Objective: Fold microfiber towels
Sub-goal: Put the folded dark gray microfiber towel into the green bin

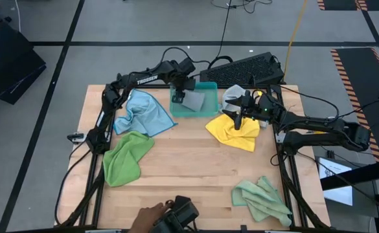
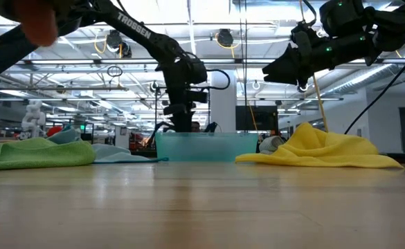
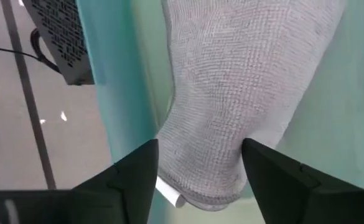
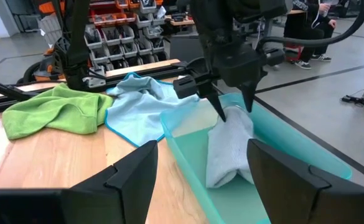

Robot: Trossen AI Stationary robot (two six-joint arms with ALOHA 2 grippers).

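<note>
Hanging over the teal tray [image 1: 210, 108] at the far middle of the wooden surface [image 1: 189, 168], the left hand [image 1: 179, 98] has its 2 fingers [image 3: 135, 180] spread apart on either side of a folded grey towel [image 1: 193, 99], released rather than gripping. That grey towel lies inside the tray, lengthwise along its floor. In the right wrist view the left hand's fingertips [image 4: 220, 112] point down at the towel's far end.

Just right of the tray, the right hand [image 1: 240, 116] hovers above a crumpled yellow towel [image 1: 233, 132], fingers apart and holding nothing. A second grey towel [image 1: 233, 94] sits bunched between the tray and the yellow towel, toward the surface's far edge.

Left of the tray, a light blue towel [image 1: 142, 112] lies rumpled and touching the tray's corner. A bright green towel [image 1: 127, 157] lies nearer the front from the light blue one, their edges meeting. A pale green towel [image 1: 262, 200] lies well apart from the tray, at the front right corner.

Behind the tray, off the surface, stands a black box with a perforated face. A person's hand [image 1: 151, 213] shows at the front edge.
</note>
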